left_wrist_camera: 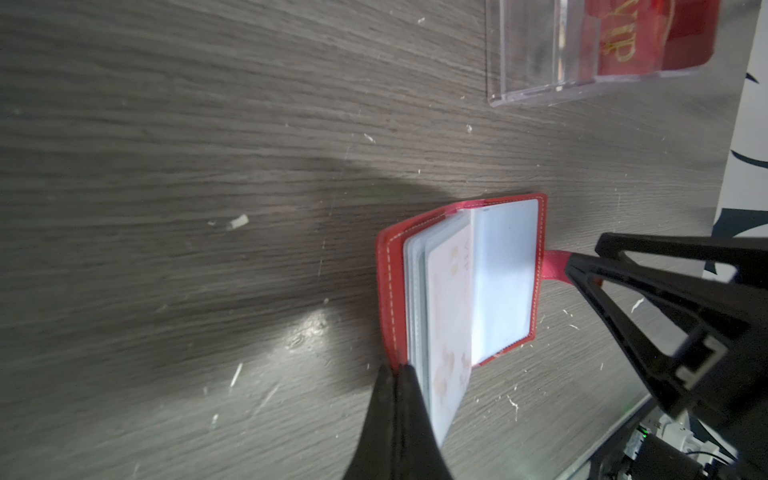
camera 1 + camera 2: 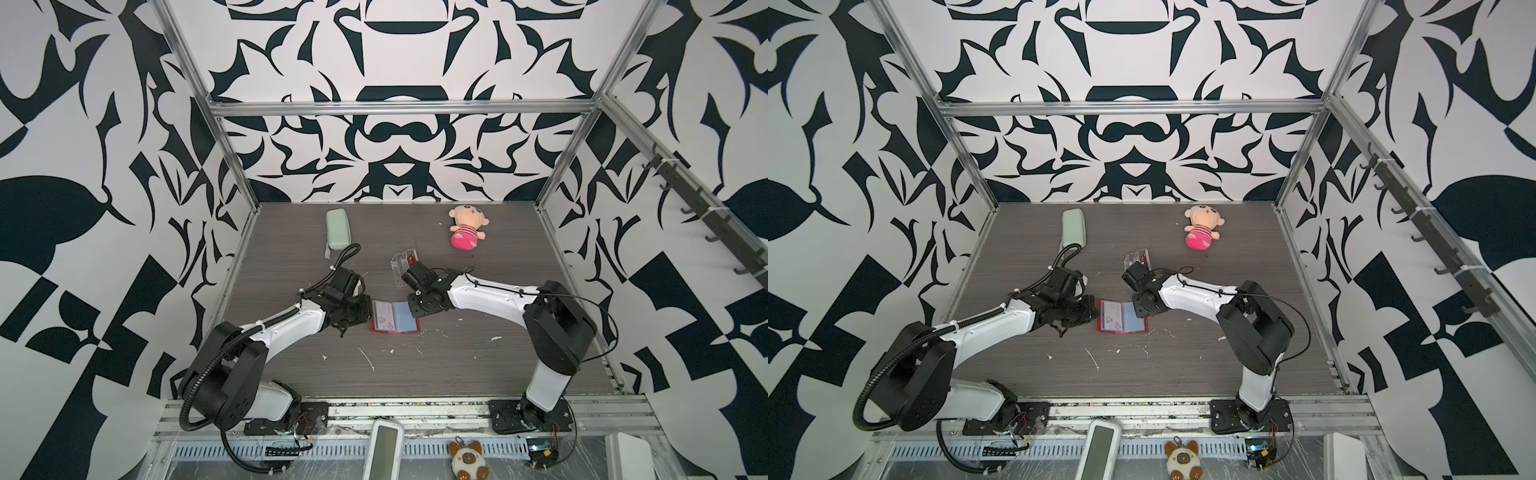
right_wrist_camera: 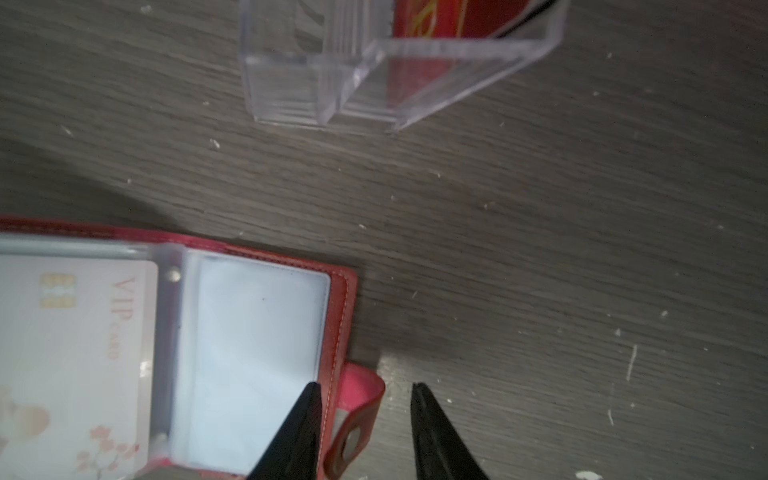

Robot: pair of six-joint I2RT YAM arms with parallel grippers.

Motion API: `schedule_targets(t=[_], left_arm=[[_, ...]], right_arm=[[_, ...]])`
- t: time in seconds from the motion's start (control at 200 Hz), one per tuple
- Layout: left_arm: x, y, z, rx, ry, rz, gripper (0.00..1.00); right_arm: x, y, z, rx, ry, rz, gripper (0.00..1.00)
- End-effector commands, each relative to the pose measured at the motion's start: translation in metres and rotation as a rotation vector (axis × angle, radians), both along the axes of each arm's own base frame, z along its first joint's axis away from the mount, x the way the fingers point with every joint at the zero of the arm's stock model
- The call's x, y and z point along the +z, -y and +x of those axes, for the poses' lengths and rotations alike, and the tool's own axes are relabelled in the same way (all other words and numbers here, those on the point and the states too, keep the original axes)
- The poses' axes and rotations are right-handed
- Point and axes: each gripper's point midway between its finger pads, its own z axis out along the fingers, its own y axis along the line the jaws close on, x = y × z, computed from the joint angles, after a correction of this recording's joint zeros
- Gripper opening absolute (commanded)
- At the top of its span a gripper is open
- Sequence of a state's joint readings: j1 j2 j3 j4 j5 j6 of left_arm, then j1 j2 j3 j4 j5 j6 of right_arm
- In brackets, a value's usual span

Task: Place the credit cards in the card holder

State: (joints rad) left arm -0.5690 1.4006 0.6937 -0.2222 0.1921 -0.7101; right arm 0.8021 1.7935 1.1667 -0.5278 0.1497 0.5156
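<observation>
A: Holder [image 2: 395, 316]?
B: Being pinched at its cover by the left gripper [image 1: 395, 374]; right gripper [image 3: 366, 387] being held apart at its tab [image 3: 359, 411].
A: Cards?
B: Pale card [image 3: 70, 332] being kept sleeved; red card [image 1: 648, 37] being left in box [image 1: 532, 50] beyond holder.

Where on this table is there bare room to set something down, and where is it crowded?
Free: the front strip between the card holder and the near rail, specks only; the back stretch between green case and plush doll. Crowded: the centre, with left gripper, right gripper, card holder and clear box close together.
</observation>
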Motion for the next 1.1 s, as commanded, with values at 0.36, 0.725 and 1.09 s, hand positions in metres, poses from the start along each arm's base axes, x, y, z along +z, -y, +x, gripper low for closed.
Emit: schedule_targets(t=[0.36,0.725,1.09], left_arm=[[0.016,-0.008,0.003,0.006,0.030,0.108,0.00],[0.027,-0.004,0.005,-0.022,0.063,0.264,0.00],[0.027,0.023,0.007,-0.097,0.073,0.363,0.00]], right_arm=[[0.008,-0.002,-0.002,-0.009,0.011,0.043,0.08],[0.001,0.003,-0.001,-0.062,-0.001,0.139,0.02],[-0.001,0.018,0.001,-0.125,0.012,0.182,0.00]])
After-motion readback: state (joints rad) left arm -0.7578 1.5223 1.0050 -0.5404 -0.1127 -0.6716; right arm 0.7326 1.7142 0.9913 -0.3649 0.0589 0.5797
